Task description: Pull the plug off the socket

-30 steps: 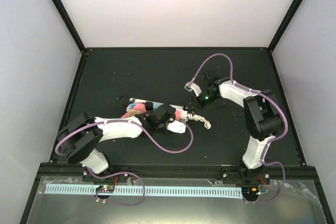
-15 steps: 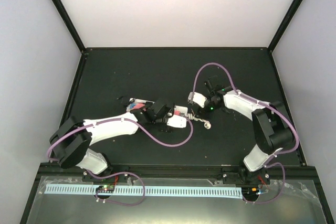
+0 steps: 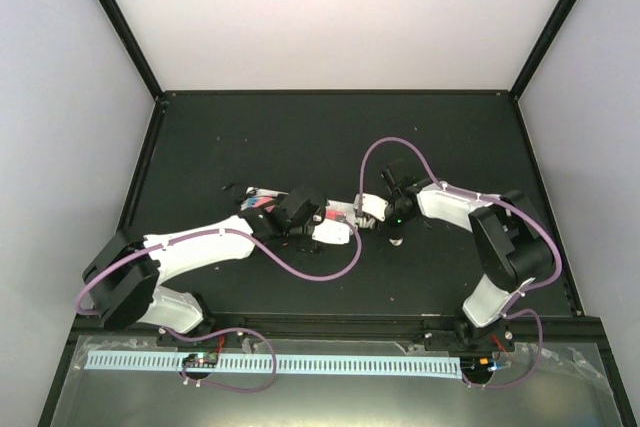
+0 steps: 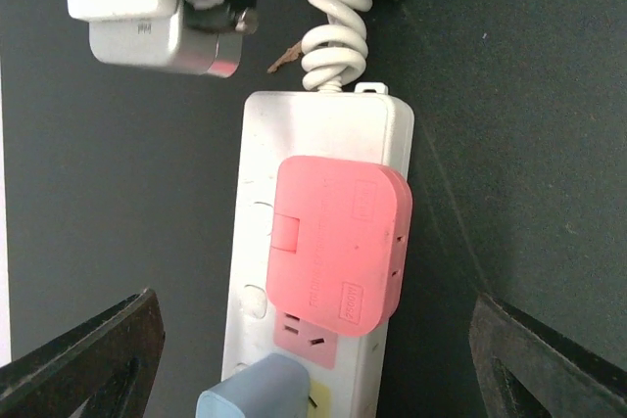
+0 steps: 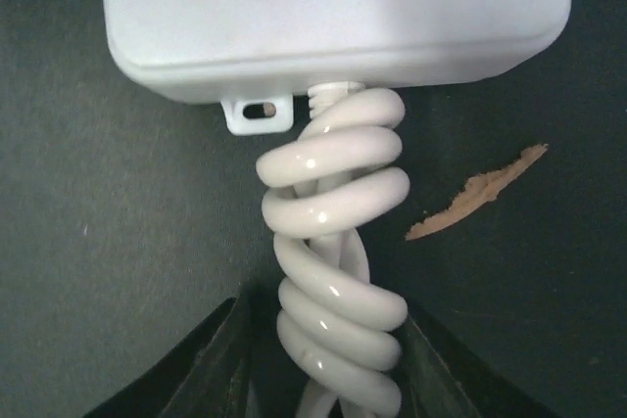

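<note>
White socket cord (image 5: 333,271) now between right fingers (image 5: 211,374), earlier well apart.

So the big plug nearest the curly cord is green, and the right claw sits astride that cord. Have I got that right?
Not quite: the plug nearest the coiled cord is pink, not green, as the left wrist view shows. It sits on the white socket. The right gripper does sit astride that cord.

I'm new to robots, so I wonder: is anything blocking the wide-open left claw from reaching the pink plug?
Nothing visible does. The left gripper hangs open above the socket, and the pink plug lies uncovered between its fingers.
</note>
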